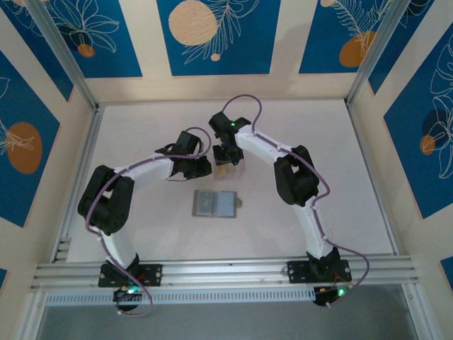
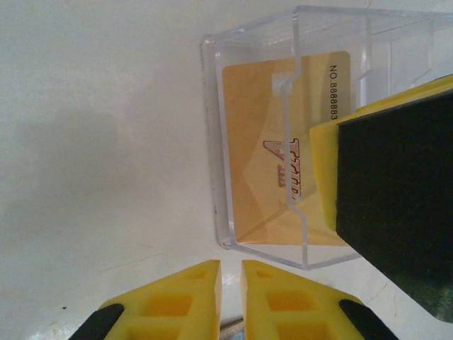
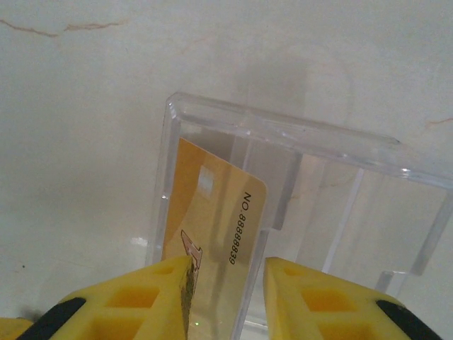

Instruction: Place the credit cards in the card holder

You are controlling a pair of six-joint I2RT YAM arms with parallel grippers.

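In the top external view, the clear case (image 1: 228, 172) is seen on the desk (image 1: 340, 177) directly beneath the right gripper (image 1: 226, 157), with the left gripper (image 1: 202, 166) just beside it on the left. The card holder (image 1: 214, 204) is laid flat nearer the arm bases, apart from both grippers. In the left wrist view, a tan credit card (image 2: 262, 142) is seen inside the clear case, its long axis running away from the left gripper. That gripper is nearly closed, only a slit is left between its jaws, and nothing is seen held. One finger (image 2: 322, 177) of the right gripper is seen overlapping the card's right side. In the right wrist view, the card is straddled by the partly parted jaws, and its printed number is directed back toward the gripper. It is not pinched yet. The right arm is judged the nearer one. The card is expected to be drawn out along its long axis, then carried toward the bases to the card holder.
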